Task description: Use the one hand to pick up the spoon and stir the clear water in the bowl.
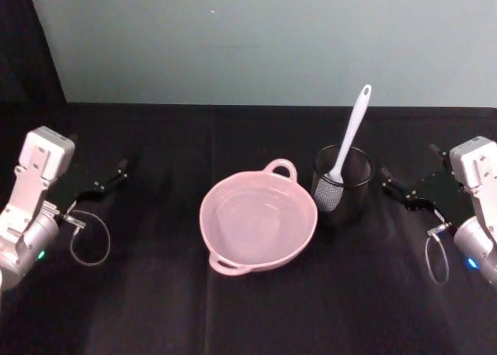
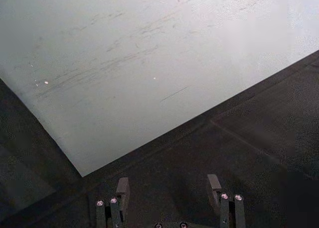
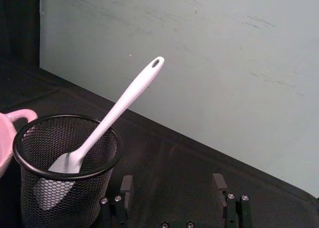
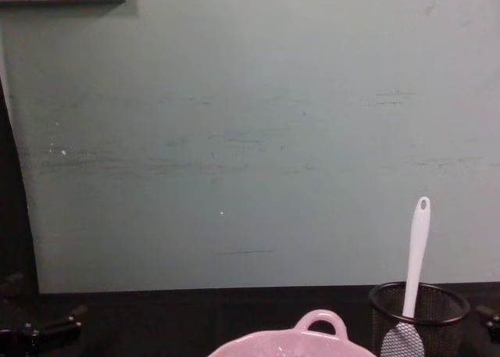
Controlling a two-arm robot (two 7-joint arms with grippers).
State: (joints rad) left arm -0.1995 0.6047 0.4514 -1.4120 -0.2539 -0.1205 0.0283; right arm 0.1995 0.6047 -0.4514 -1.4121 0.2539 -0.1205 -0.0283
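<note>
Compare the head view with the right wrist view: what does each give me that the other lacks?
Head view: the whole pink bowl of clear water beside the black wire-mesh cup; left gripper at the left of the black table, right gripper just right of the cup, both open, holding nothing. Right wrist view: the oval hole at the white spoon's handle tip, and that gripper's fingers up close. Both: the spoon leaning in the cup, one bowl handle, the table, the pale wall.

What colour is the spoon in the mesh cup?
The spoon is white, clearest in the right wrist view.
</note>
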